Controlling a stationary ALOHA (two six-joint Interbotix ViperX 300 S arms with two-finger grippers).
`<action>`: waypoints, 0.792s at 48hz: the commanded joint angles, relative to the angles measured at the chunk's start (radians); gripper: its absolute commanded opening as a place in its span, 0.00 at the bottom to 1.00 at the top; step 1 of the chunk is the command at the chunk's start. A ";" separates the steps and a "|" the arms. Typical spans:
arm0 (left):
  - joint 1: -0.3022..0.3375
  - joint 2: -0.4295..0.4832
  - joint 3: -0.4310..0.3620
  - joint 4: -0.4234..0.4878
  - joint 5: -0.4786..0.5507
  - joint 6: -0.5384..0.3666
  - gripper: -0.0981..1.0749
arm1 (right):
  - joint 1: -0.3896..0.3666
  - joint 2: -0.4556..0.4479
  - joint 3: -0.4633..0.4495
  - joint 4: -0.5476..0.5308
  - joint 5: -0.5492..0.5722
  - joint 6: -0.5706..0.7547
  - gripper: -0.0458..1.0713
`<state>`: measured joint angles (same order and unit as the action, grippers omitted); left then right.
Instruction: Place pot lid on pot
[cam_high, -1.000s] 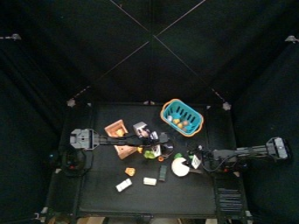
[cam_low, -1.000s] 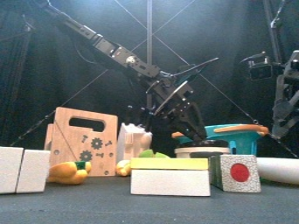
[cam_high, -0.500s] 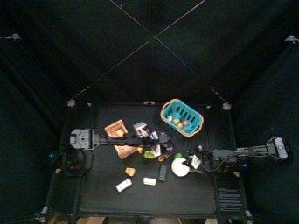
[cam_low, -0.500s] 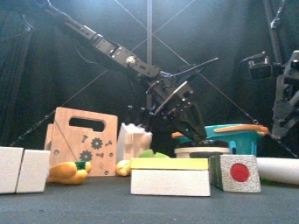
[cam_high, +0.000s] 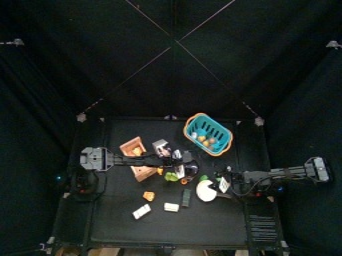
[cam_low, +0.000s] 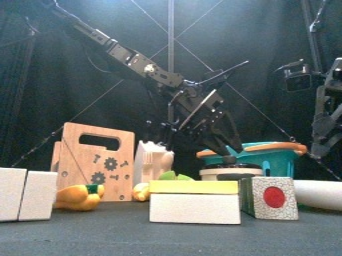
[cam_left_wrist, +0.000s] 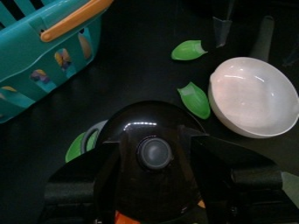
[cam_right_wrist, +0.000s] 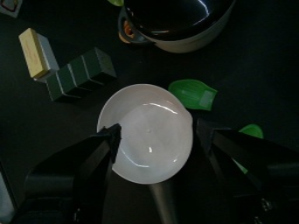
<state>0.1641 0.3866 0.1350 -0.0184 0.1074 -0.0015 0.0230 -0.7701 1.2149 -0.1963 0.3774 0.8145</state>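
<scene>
**Lid on pot, left jaws wide**

Black lid (cam_left_wrist: 153, 144) sits on the pot, just beside the white bowl (cam_left_wrist: 253, 95). Left gripper (cam_left_wrist: 153, 188) jaws spread wide either side of lid, not gripping. Right gripper (cam_right_wrist: 156, 144) jaws wide, over bowl. Teal basket (cam_left_wrist: 45, 48) near pot

Dim overall, black curtains swallowed light. Overhead glare gleamed on pot lid (cam_left_wrist: 155, 140) and white bowl (cam_left_wrist: 253, 96). Top view murky.

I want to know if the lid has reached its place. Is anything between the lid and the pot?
Nothing visible. In the left wrist view the black lid lies directly below the open left claw, its knob up, apparently seated on the pot; the pot itself is hidden beneath it.
</scene>
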 joint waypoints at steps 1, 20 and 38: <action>0.000 -0.038 -0.021 -0.008 -0.006 0.000 0.81 | -0.002 0.005 -0.009 -0.002 -0.006 0.000 0.93; -0.003 -0.038 -0.021 -0.008 -0.006 0.000 0.81 | -0.003 0.005 -0.009 -0.002 -0.006 0.000 0.93; -0.005 -0.052 -0.023 -0.009 -0.009 0.000 0.81 | -0.003 0.005 -0.017 -0.002 -0.008 0.000 0.93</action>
